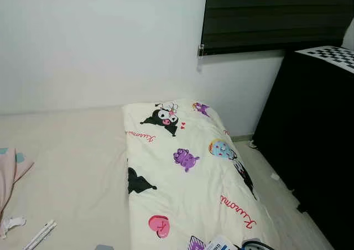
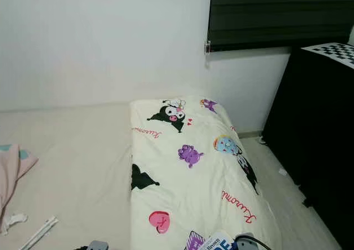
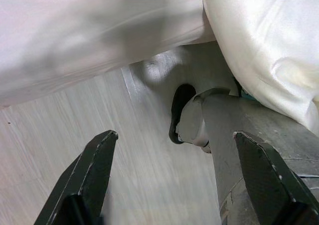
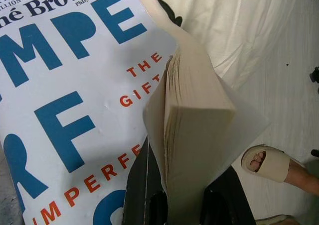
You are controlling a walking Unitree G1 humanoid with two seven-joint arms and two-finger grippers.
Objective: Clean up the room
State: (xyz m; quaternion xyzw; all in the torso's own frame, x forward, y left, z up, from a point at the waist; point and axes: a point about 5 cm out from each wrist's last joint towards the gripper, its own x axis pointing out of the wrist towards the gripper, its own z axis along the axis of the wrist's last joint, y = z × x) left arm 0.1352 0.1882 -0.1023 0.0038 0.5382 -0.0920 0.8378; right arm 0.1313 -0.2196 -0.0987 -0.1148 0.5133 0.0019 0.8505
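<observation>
My right gripper [image 4: 182, 205] is shut on a paperback book [image 4: 75, 100] with a white cover, big blue letters and small red ones. Its black fingers [image 4: 142, 185] clamp the fanned page block. From the head, the book [image 1: 221, 243] shows at the near end of a cream cartoon-print blanket [image 1: 188, 167] spread over the right half of the bed [image 1: 72, 150]. My left gripper [image 3: 174, 185] hangs open and holds nothing, low over pale wood floor [image 3: 60, 135] beside overhanging white bedding [image 3: 259, 41].
A pink cloth [image 1: 11, 172], a crumpled white scrap [image 1: 12, 223] and white sticks [image 1: 40, 234] lie on the bed's left side. A black cabinet [image 1: 315, 139] with a checkerboard sheet [image 1: 332, 55] stands to the right. A person's foot in a beige slipper [image 4: 266, 163] is on the floor.
</observation>
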